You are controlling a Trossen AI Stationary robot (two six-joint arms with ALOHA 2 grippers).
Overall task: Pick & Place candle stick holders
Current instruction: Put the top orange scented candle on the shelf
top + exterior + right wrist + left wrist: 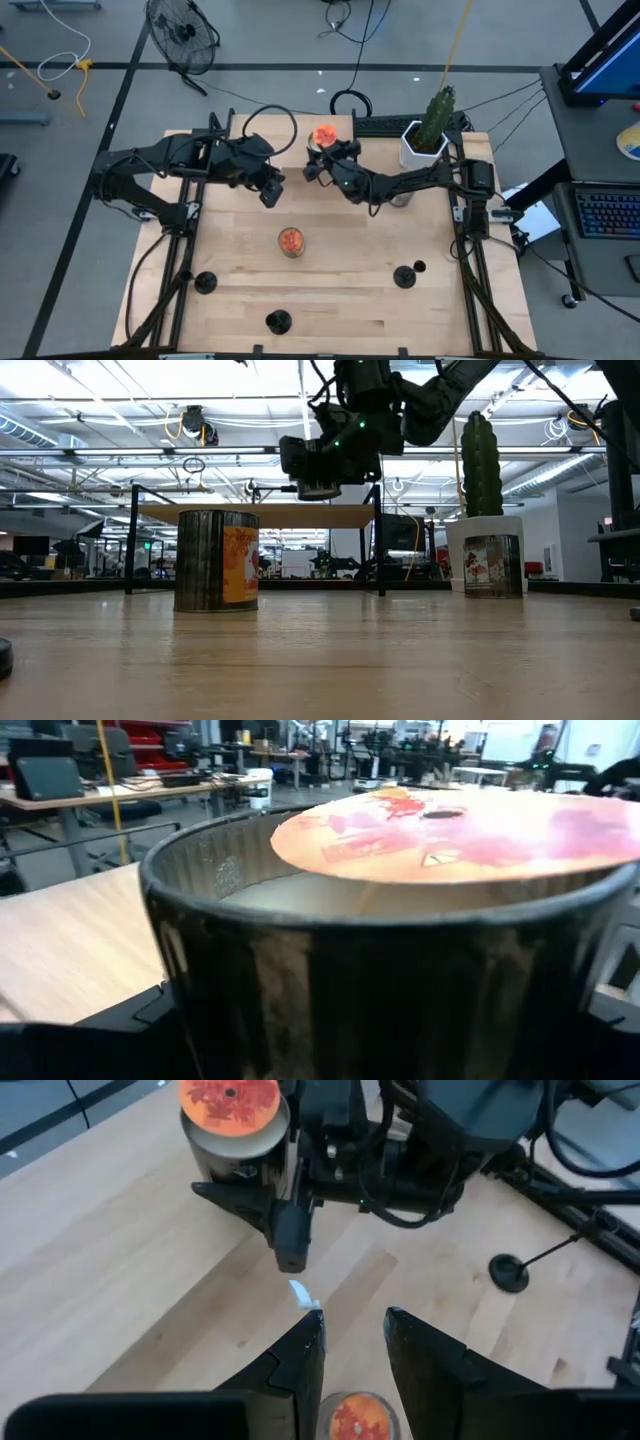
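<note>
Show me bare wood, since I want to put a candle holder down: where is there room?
Free: between the centre can and the front-right holder; also between the centre can and the front-left holder. Crowded: the back, where the left gripper and right gripper meet beside the back can.

Pale, smooth wood-grain planks form the table (330,280). 3 matte-black candle stick holders (278,322) sit on it. A ribbed, shiny metal can (216,560) wears a glossy orange label. Both arms (400,183) show dark, dull plastic casings.
</note>
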